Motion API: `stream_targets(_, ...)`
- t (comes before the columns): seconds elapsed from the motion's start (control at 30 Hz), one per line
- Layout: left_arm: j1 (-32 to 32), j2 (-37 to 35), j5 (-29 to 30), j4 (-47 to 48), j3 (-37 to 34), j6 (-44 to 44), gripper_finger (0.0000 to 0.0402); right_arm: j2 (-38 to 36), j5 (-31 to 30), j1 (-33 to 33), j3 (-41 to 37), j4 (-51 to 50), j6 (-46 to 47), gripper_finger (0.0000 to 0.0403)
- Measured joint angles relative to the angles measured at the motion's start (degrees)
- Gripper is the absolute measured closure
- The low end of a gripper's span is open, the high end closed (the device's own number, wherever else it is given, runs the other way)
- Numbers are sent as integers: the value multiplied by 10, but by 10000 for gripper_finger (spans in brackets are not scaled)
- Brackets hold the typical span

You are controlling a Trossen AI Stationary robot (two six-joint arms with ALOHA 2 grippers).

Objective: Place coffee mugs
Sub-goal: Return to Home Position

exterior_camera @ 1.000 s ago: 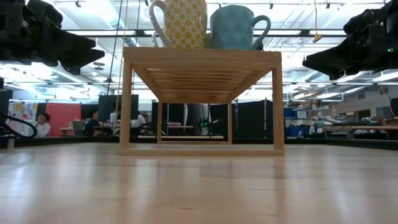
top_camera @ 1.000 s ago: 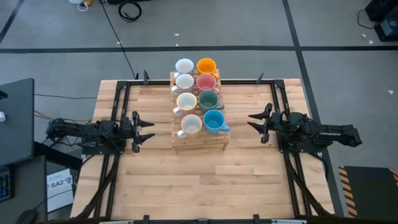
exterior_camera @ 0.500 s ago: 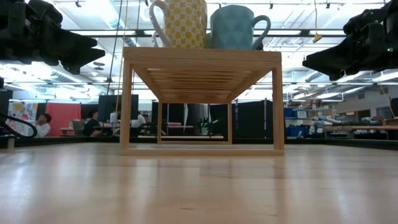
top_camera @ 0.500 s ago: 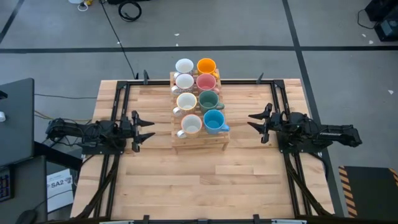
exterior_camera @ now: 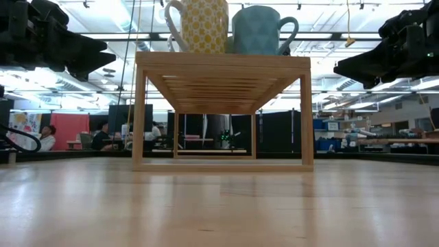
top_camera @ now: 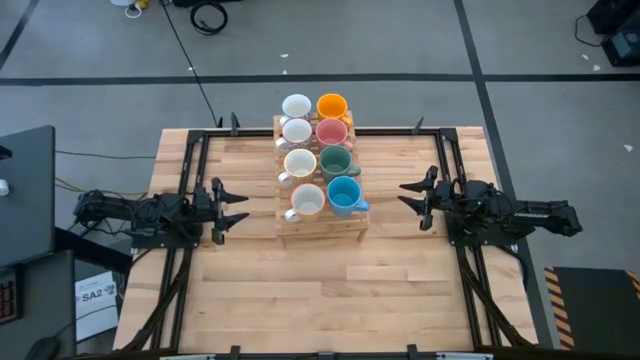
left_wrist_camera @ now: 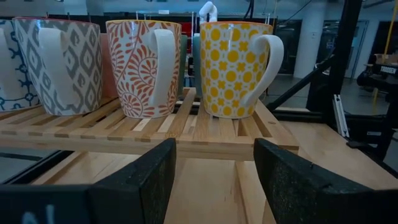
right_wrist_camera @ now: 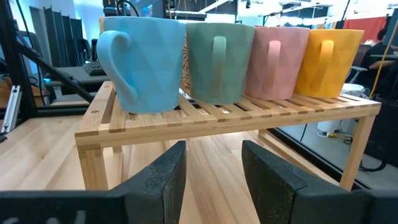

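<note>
Eight mugs stand midway between left tool and right tool.

Open tabletop around the shelf of mugs

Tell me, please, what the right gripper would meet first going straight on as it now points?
Probably the near edge of the slatted wooden shelf, below the light-blue ceramic mug; the open right gripper faces that end. Height is unclear, so the mug could come first.
</note>
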State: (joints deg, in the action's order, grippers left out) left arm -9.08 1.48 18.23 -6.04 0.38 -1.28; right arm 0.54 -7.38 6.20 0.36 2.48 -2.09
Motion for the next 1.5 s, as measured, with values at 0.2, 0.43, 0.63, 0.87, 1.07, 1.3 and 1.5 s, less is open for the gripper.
stream_targets(0.2, 0, 0, 0, 0, 0, 0, 178, 0, 0, 0, 0, 0, 0, 241)
stream_targets(0.43, 0, 0, 0, 0, 0, 0, 178, 0, 0, 0, 0, 0, 0, 241)
stream_targets(0.63, 0, 0, 0, -1, 0, 0, 178, 0, 0, 0, 0, 0, 0, 241)
stream_targets(0.87, 0, 0, 0, -1, 0, 0, 178, 0, 0, 0, 0, 0, 0, 241)
stream_targets(1.07, 0, 0, 0, -1, 0, 0, 178, 0, 0, 0, 0, 0, 0, 241)
stream_targets(1.3, 0, -3, 0, 2, 0, 0, 178, 0, 0, 0, 0, 0, 0, 241)
stream_targets(1.5, 0, -14, 0, 0, 0, -1, 178, 0, 0, 0, 0, 0, 0, 241)
